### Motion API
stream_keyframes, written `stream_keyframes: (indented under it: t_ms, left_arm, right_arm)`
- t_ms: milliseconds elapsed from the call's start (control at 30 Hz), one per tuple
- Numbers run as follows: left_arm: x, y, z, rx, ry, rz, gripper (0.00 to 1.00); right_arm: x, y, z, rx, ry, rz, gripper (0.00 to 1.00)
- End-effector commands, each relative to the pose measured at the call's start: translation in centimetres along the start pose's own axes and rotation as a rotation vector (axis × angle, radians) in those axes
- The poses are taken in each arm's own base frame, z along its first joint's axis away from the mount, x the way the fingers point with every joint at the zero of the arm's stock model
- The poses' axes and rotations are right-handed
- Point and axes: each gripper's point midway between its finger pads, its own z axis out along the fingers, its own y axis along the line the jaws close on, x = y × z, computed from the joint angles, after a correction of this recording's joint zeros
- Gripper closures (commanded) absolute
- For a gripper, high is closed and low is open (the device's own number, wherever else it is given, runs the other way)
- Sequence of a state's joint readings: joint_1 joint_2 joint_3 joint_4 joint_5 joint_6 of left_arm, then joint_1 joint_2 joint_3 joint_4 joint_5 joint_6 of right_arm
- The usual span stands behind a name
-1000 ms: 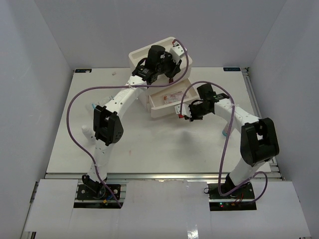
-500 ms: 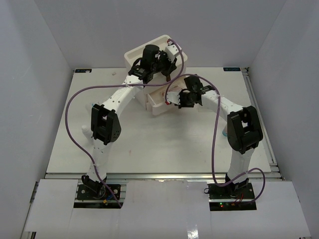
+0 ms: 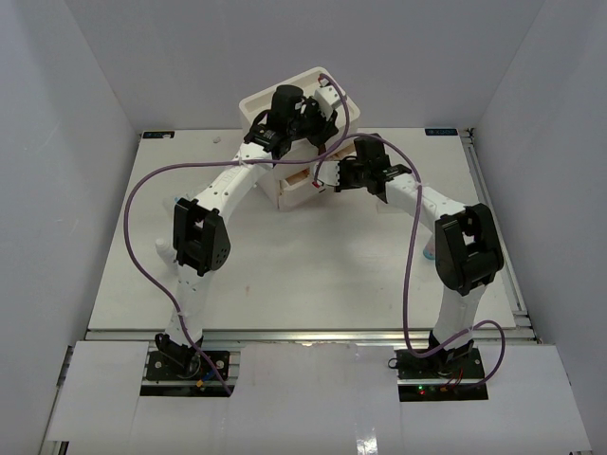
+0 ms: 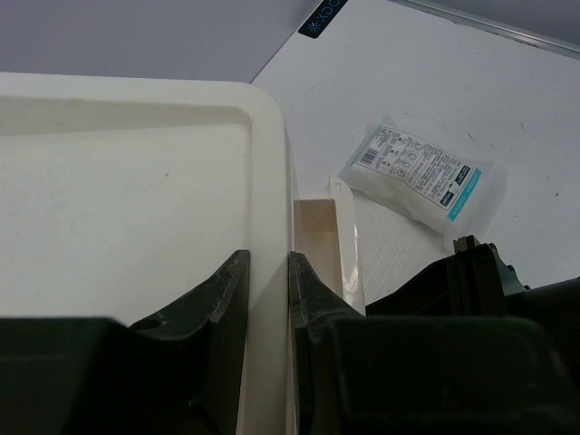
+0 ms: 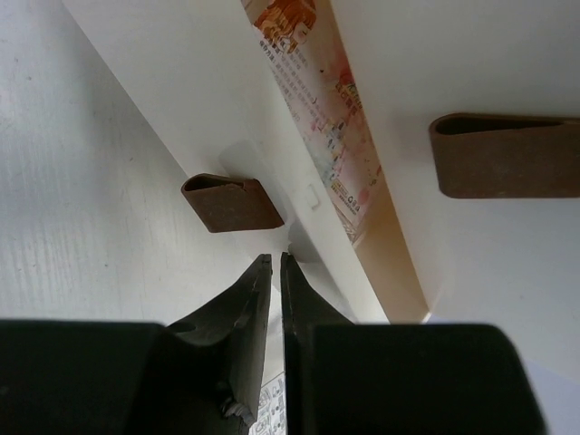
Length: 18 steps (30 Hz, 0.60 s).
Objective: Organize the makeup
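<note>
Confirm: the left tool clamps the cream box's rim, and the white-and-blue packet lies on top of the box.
The left tool does clamp the rim of the cream box, but the white-and-blue packet lies on the table beside the box; the left wrist view shows it.

bright, even light falls from above. the white counter (image 3: 313, 275) shows only faint, soft shadows. from the left wrist, the left pincer (image 4: 267, 263) is a dark, blurry shape up close, the cream box (image 4: 136, 208) looks pale and smooth, and the clear packet (image 4: 421, 172) is sharp enough to show its print. from the right wrist, the right pincer (image 5: 275, 263) is dark and fuzzy too, with a soft grey shadow on the box just past it.
</note>
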<state>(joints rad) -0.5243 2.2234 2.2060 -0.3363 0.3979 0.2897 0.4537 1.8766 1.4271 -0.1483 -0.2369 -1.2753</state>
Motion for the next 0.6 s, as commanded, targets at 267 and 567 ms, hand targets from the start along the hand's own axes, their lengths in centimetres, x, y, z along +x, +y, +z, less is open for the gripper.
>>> stream_keyframes:
  t_ms: [267, 567]
  left_arm:
    - [5.0, -6.2, 0.0, 0.224, 0.172, -0.202, 0.8]
    - [4.6, -6.6, 0.1, 0.249, 0.162, -0.229, 0.8]
  right_arm:
    - [-2.9, -4.4, 1.1, 0.157, -0.112, 0.072, 0.79]
    - [-3.2, -6.6, 1.6, 0.315, -0.101, 0.211, 0.87]
